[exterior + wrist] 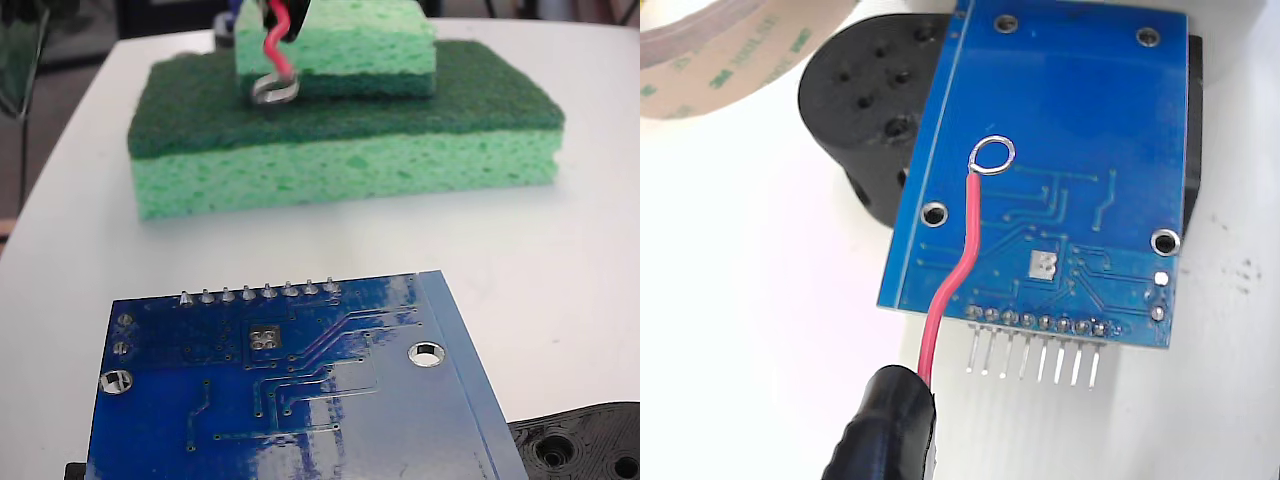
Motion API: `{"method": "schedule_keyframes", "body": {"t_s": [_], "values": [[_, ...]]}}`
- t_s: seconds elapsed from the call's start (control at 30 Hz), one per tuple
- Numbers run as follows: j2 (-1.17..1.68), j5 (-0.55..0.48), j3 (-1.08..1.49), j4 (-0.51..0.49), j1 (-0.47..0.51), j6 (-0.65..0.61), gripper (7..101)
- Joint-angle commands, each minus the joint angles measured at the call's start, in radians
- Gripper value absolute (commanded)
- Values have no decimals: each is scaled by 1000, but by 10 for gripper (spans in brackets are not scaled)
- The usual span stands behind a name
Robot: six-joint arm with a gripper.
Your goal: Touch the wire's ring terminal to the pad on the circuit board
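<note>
Board [300, 400] lies flat on the white table [580, 270], nearest the fixed cam, glossy blue, pin row along its far edge, 2 silver-rimmed holes showing. In wrist view it sits on a black holder [855, 100], pins pointing toward the gripper. Behind it in fixed view, 2 green sponges [340, 150], stacked, small on big. Tape roll [710, 50] in wrist view's top-left corner.

Gripper [885, 425] shows only as a black taped tip, bottom-left in wrist view; jaws themselves hidden, so can't tell how wide they stand, but the wire [965, 255] comes straight out of that tip and looks held. Wire is red, short, slight bend; long axis runs up and a bit right in wrist view, away from the tip.

Ring [991, 155] ends the wire. Fixed view puts it high, in front of the sponges, well apart from the board, so no contact yet.

Pad [1042, 264], small silver square, sits just inside the pin row. Key relation, wrist view: ring appears past the pad, further in over the board, and left of it. My read: ring needs to pull back toward the pins, shift right, then descend. Approach phase, touch not yet done.
</note>
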Motion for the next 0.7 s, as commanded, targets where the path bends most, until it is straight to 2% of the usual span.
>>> {"method": "schedule_keyframes", "body": {"t_s": [0.03,0.7], "values": [[-12,-9,-14,-6,3,-2,1003],[-94,-21,-6,-40,14,-8,1003]]}}
